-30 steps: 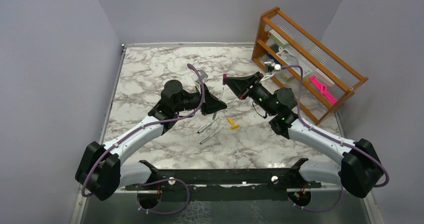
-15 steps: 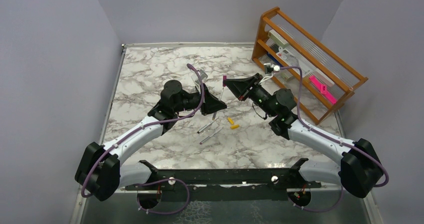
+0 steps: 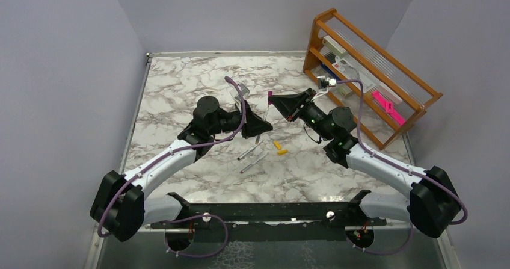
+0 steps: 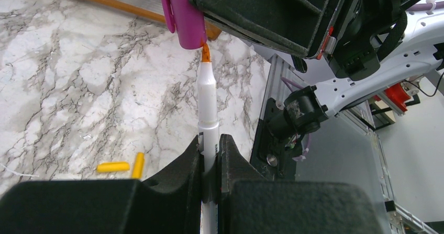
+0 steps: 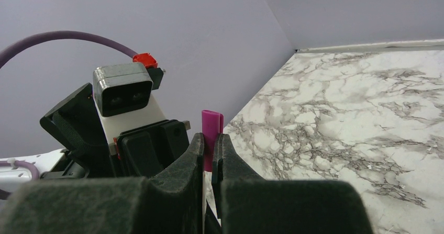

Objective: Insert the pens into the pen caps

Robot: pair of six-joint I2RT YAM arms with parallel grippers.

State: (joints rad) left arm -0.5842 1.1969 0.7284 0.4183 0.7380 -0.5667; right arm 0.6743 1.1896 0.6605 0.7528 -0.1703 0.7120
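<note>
**Fig. Pen meets cap, above the bench.** My left claw (image 4: pixel 210 151) is narrowed onto a slim pale pen (image 4: pixel 207 103), gripped low on the barrel. The pen stands out of the jaws along the 6-to-12 line of the left wrist view, orange tip (image 4: pixel 205 53) leading. My right claw (image 5: pixel 208 140) is pinched almost closed on the magenta cap (image 5: pixel 212 123), which juts from the jaws toward 12 o'clock in its own wrist view.

Seen from the left wrist, the cap hangs at 12 o'clock from the pen tip, its lower end facing the tip and its axis leaning slightly toward 11 o'clock. The tip meets that end near its 3 o'clock edge rather than its centre. Whether it has entered, I cannot tell.

I judge that the coming push runs along the pen's long axis, after a slight shift of the tip toward 9 o'clock.

In the top view, two yellow caps (image 3: pixel 279 148) lie on the marble bench (image 3: pixel 180 88) at 4 to 5 o'clock from my left claw. Two more pens (image 3: pixel 250 158) lie at 6 to 7 o'clock, both nearer my left arm. A wooden rack (image 3: pixel 367 70) stands at 2 o'clock from my right claw.
</note>
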